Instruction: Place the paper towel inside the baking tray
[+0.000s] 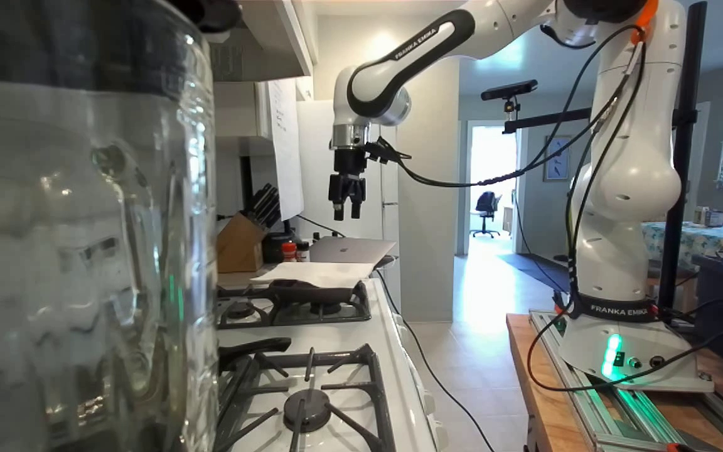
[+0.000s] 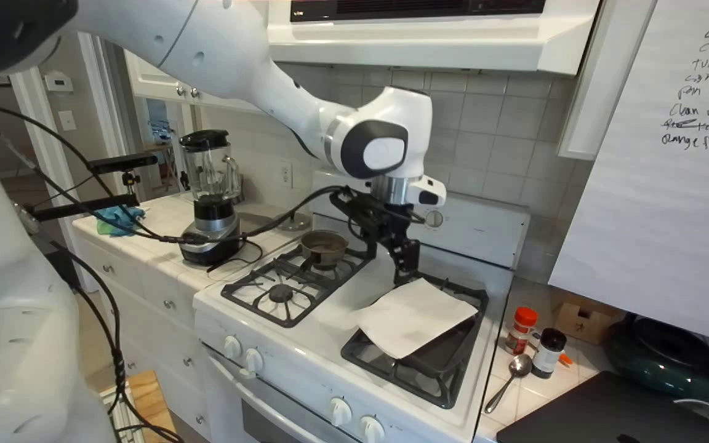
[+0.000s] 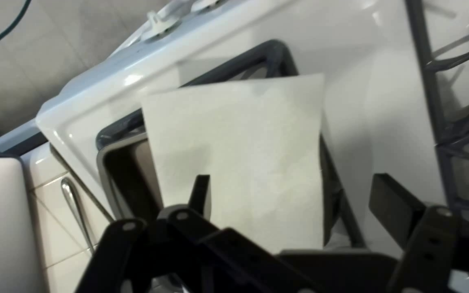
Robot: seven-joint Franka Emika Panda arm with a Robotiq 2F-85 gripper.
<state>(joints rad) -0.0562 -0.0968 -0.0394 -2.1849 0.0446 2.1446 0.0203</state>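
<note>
The paper towel (image 2: 416, 317) is a flat white sheet lying across the baking tray (image 2: 434, 360) and over its rim. In the wrist view the towel (image 3: 242, 150) hides most of the tray; one end of the tray (image 3: 136, 179) shows at the left and a dark strip shows at the towel's right edge. The tray sits on the stove grate. The towel (image 1: 321, 271) is also seen edge-on in an exterior view. My gripper (image 3: 291, 187) is open and empty. It points down from above the towel, clear of it in an exterior view (image 1: 347, 213).
A grate (image 2: 284, 295) with a small pot (image 2: 324, 249) is beside the tray. A blender (image 2: 212, 203) stands on the far counter. A red-capped jar (image 2: 520, 332), a dark jar (image 2: 549, 352), a spoon (image 2: 508, 378) and a laptop (image 2: 607, 412) lie beyond the stove edge.
</note>
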